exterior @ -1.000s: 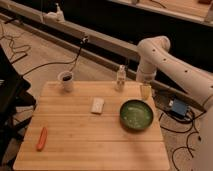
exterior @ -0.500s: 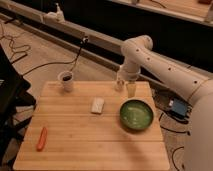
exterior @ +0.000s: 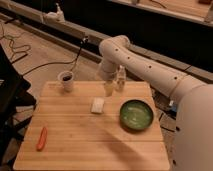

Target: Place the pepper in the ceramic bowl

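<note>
Across most of the view a light wooden table (exterior: 95, 150) is standing, and a thick white robot arm (exterior: 145, 62) is reaching in from the right, bending over the table's far edge. Right of centre the ceramic bowl (exterior: 136, 114), round and dark green with a paler inside, is sitting empty near the right edge. At the arm's tip the gripper (exterior: 109, 89) is hanging over the back middle of the table, just beyond a flat white block (exterior: 97, 104). Its jaws are standing apart, with nothing showing between them. A small white mug (exterior: 65, 80) with dark contents is sitting near the back left corner. Smallest of all, the pepper (exterior: 41, 138), slim and orange-red, is lying flat near the front left edge, well apart from both gripper and bowl. Judging from this, the task is barely beginning: the pepper is not yet being grasped, so the reach, pick-up, carry and release are all waiting to be done. Bare wood is stretching between gripper and pepper, leaving open room for a diagonal approach left of the block. The pepper's closeness to the left edge is calling for care not to nudge it off, and the front of the table toward the bowl is looking unobstructed.
</note>
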### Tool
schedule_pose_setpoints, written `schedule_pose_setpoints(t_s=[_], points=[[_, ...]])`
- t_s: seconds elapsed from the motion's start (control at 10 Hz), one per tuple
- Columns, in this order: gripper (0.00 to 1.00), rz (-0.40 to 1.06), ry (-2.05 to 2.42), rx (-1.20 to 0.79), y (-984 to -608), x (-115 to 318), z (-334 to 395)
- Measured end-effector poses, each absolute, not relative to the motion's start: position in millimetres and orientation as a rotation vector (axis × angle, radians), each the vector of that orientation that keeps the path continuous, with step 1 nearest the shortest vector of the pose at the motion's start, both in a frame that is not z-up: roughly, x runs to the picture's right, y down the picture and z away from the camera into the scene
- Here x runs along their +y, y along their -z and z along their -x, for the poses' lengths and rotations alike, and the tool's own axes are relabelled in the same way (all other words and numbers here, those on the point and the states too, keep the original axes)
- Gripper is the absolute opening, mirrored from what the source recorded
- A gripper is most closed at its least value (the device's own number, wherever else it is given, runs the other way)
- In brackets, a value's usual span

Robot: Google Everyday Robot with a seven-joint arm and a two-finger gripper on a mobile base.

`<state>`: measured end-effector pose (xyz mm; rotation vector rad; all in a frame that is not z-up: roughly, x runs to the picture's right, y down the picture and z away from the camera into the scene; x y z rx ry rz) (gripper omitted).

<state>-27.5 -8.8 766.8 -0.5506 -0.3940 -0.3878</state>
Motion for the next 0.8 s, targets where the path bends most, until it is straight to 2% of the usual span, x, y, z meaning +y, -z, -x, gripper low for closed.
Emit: schedule_pose_setpoints(t_s=[0.4, 0.8], points=[[0.78, 0.590, 0.551, -0.531, -750.5, 32.1, 103.8], [0.78, 0.593, 0.552, -0.529, -750.1, 32.4, 102.5]])
